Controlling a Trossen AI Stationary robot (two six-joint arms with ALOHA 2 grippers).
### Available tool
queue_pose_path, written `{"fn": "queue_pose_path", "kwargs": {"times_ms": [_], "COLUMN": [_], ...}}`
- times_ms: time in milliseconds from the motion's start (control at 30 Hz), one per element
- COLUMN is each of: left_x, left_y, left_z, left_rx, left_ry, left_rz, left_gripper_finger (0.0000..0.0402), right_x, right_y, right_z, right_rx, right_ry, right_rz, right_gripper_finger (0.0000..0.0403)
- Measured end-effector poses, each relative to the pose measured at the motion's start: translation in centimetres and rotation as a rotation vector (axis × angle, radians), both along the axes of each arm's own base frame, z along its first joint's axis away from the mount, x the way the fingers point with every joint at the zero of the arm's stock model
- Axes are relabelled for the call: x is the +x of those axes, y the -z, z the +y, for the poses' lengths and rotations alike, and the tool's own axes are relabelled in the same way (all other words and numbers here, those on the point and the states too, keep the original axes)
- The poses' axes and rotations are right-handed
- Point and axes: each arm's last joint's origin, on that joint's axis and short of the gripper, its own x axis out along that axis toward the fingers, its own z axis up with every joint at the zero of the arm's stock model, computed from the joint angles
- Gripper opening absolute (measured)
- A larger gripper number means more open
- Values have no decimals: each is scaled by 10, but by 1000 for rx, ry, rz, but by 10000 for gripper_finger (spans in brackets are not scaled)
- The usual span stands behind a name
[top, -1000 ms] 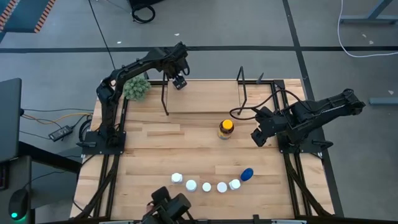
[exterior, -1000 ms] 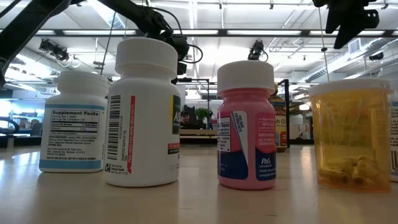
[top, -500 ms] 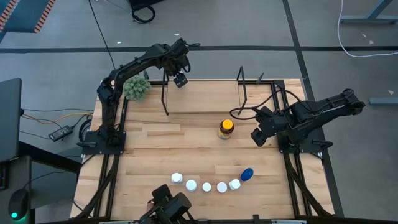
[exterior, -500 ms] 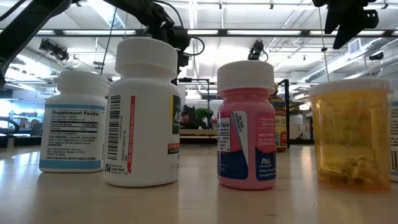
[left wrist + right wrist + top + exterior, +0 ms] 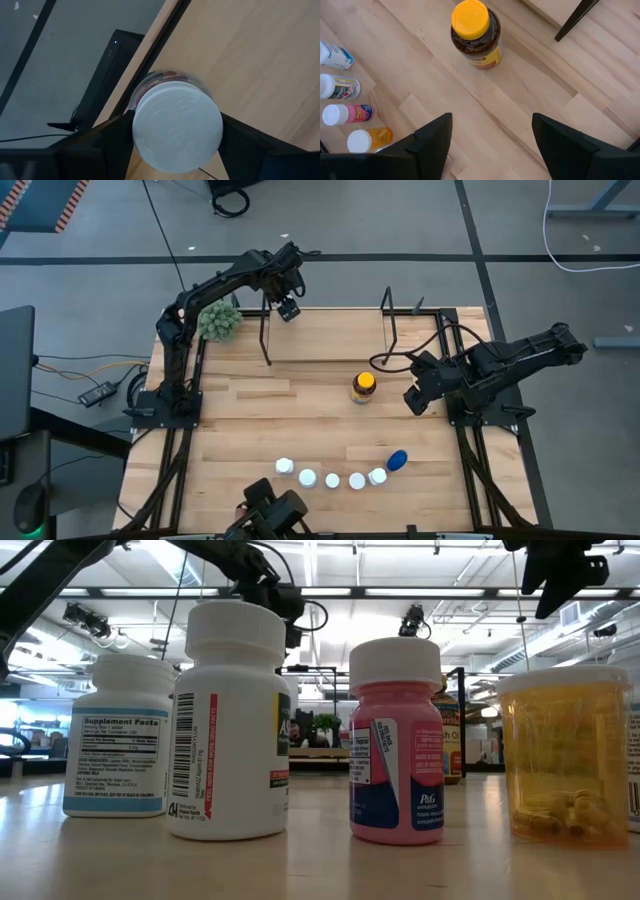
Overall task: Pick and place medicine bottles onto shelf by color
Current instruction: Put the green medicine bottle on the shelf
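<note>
High view: your left gripper (image 5: 289, 308) sits over the far left end of the shelf (image 5: 330, 330), beside the green plant ball (image 5: 219, 322). Your right gripper (image 5: 415, 397) waits just right of the amber bottle (image 5: 363, 387), mid-worktop (image 5: 240, 420). A row of small white-capped bottles (image 5: 331, 478) and a blue bottle (image 5: 397, 459) stand near the front edge.

Low view: four bottles fill the foreground: white (image 5: 118, 735), taller white (image 5: 229, 720), pink (image 5: 395, 740), clear yellow (image 5: 565, 753). Both arms hang overhead.

Left wrist view: your fingers (image 5: 105, 145) clamp a white-capped bottle (image 5: 177, 126) on both sides, held above the shelf board's edge.

Right wrist view: your fingers (image 5: 432, 137) are spread wide, holding nothing, the amber bottle ahead and the row of small bottles off to one side.
</note>
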Motion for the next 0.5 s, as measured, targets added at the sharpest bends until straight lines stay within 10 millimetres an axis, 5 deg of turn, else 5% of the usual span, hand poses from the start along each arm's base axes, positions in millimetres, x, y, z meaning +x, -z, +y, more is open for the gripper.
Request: {"fn": "queue_pose_path", "kwargs": {"times_ms": [233, 500], "left_x": [5, 8], "left_y": [21, 24], "left_z": [4, 6], "left_rx": [-63, -53], "left_ry": [12, 4], "left_rz": [56, 45], "left_gripper_finger": [253, 264], "right_x": [1, 1], "right_y": [0, 0], "right_z": [0, 0], "right_rx": [5, 18], "right_ry": [5, 28], "right_rz": [-10, -17], "right_gripper_finger": [281, 281]}}
